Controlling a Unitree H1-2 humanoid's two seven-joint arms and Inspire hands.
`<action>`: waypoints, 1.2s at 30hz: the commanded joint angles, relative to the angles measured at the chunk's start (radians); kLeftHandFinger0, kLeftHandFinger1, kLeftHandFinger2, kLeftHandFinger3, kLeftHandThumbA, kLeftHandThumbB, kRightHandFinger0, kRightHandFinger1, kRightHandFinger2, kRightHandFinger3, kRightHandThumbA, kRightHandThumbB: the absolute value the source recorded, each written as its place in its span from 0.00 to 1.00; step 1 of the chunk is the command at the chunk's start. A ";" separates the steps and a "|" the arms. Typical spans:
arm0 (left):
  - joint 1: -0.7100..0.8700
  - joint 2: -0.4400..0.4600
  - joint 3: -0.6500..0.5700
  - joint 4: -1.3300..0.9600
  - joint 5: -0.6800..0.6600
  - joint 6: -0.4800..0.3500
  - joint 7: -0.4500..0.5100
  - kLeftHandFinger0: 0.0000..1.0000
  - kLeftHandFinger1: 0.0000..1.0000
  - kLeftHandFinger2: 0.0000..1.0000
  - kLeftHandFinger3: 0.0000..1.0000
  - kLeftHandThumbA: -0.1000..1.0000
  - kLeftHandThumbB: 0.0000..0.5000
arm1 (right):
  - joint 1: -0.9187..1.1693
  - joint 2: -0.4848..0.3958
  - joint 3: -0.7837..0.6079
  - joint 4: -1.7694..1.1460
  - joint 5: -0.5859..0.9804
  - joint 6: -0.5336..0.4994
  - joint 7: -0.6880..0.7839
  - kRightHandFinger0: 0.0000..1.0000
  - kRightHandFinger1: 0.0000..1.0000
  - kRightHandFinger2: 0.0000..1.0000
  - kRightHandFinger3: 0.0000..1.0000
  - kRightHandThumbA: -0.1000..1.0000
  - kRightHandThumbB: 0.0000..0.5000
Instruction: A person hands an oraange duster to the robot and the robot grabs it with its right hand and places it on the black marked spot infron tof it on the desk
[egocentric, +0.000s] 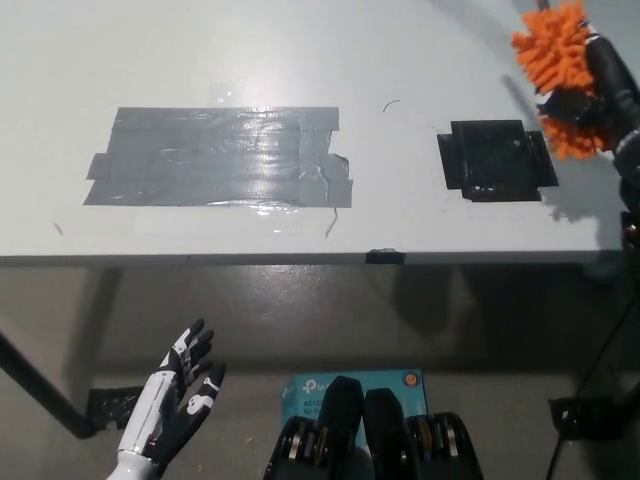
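Right hand (600, 85), black, sits at the upper right corner of the head view, about 2 o'clock from picture centre. Its fingers (567, 103) are closed around the orange duster (555, 55), gripping through the middle of the fluffy head so orange bristles stick out above and below the grip. Upper clump is bigger and reaches the top edge of the picture; lower clump is smaller, poking out at roughly 5 o'clock from the grip. Duster handle can't be made out.

Duster is held above the counter (300, 60), not resting on it, and casts a soft shadow on the white surface to its left. It hangs near the black marked spot (495, 160), up at about 1 o'clock from it, and does not overlap the spot. The spot is a dark square of tape with ragged edges, flat on the counter near the right end, bare on top.

Large grey tape patch (220, 157) lies flat on the counter at 9 o'clock from the black spot, well apart from it, shiny with glare in the middle. A small dark curved mark (389, 104) sits between the two, nearer the top.

Left hand (175, 405), white with black fingers, rests at lower left, about 7 o'clock, below the counter's front edge, over the floor. Its fingers are spread apart and hold nothing. A teal box (352, 385) lies on the floor at bottom centre.
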 joint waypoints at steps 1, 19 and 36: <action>-0.002 0.014 -0.002 -0.016 0.013 -0.033 -0.007 0.97 1.00 1.00 1.00 0.68 0.42 | -0.006 -0.014 -0.093 -0.253 0.037 0.008 0.006 0.38 0.71 0.99 1.00 0.00 0.27; 0.006 0.019 0.011 -0.016 0.007 -0.040 -0.008 0.98 1.00 0.99 1.00 0.54 0.45 | -0.107 -0.021 0.033 0.183 -0.039 -0.041 -0.048 0.07 0.54 0.82 0.99 0.00 0.40; 0.011 0.020 0.008 -0.026 0.009 -0.028 -0.011 1.00 1.00 0.98 1.00 0.42 0.41 | -0.308 0.045 0.131 0.769 0.032 -0.113 -0.039 0.94 1.00 1.00 1.00 0.44 0.79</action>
